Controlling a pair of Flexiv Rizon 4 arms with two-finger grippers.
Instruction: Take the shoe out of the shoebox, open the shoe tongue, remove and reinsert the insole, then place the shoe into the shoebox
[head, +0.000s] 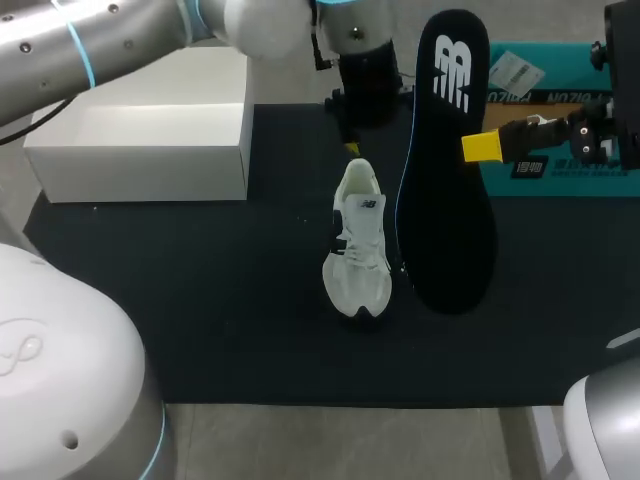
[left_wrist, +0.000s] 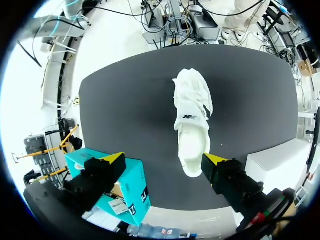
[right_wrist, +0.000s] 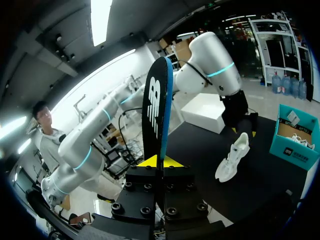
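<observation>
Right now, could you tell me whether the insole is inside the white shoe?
No, the black insole is clamped in the right gripper, apart from the white shoe resting on the dark mat.

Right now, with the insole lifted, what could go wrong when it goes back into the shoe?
The right jaws pinch the insole only at one edge, so it may twist or slip. The left jaws are open over the shoe, not gripping it; pushing the insole in could slide or tip it.
</observation>
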